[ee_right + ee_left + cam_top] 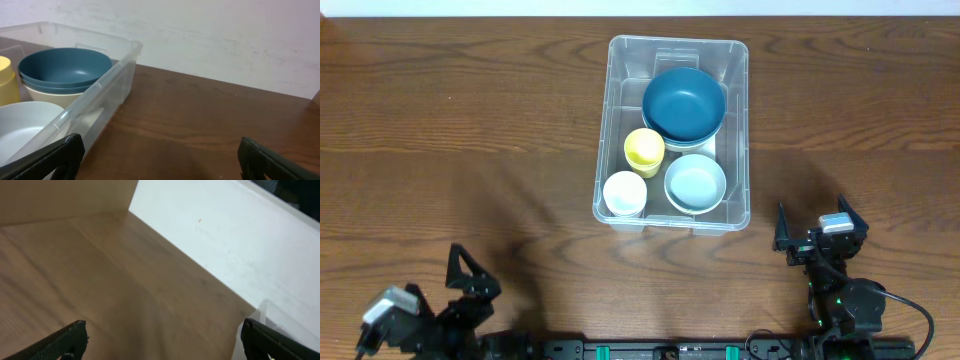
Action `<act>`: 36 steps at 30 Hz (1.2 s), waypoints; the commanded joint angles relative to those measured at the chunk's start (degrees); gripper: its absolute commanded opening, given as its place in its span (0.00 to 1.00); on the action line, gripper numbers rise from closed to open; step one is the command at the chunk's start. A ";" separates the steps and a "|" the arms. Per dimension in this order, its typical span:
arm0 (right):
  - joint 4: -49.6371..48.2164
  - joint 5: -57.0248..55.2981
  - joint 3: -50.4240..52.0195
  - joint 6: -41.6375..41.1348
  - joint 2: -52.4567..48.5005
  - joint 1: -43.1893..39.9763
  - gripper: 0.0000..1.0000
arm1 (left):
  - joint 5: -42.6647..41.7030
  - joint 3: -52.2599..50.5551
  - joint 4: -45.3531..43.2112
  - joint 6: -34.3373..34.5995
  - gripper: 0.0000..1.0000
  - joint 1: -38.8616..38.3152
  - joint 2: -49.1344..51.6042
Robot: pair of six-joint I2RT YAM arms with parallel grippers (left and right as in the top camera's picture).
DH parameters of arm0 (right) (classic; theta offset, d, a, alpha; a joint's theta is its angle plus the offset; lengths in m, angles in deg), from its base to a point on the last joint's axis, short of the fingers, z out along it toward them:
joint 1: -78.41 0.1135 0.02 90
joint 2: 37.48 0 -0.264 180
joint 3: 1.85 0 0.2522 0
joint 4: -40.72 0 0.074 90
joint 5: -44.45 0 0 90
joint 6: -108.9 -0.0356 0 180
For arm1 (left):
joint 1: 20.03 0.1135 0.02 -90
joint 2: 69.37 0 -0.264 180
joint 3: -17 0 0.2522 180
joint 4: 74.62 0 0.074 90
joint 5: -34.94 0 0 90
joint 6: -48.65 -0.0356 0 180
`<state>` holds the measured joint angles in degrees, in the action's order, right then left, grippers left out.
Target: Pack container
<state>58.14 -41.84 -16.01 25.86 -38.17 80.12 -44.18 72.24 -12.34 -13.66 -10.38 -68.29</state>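
Left claw (pixel 472 272) and right claw (pixel 812 215) — both spread open, empty, at the near counter (pixel 470 120) edge. Clear container (pixel 678 42) mid-counter, already holding bowls (pixel 684 103) and cups (pixel 644 150). Risk: a low reach clipping its rim, shoving it askew.

Inside the container (pixel 677 47), stacked bowls (pixel 684 103) lie behind two cups (pixel 644 150) and another bowl (pixel 695 183).
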 commanded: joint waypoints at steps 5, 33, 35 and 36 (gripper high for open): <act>0.20 0.63 0.09 0.59 0.37 -0.31 0.99 | 0.07 -12.59 -16.72 2.21 0.98 -2.32 -0.61; 0.20 0.63 0.09 0.59 0.37 -0.31 0.99 | -1.49 -39.67 -53.99 1.22 0.98 -12.63 -0.61; 0.20 0.63 0.09 0.59 0.37 -0.31 0.99 | -2.38 -40.17 -54.03 -1.29 0.98 -12.63 -0.61; 0.20 0.63 0.09 0.59 0.37 -0.31 0.99 | -3.02 -40.39 -54.01 -3.23 0.98 -12.63 -0.61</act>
<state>58.14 -41.84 -16.01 25.86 -38.17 80.12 -45.58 32.22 -65.83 -12.51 -22.77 -68.42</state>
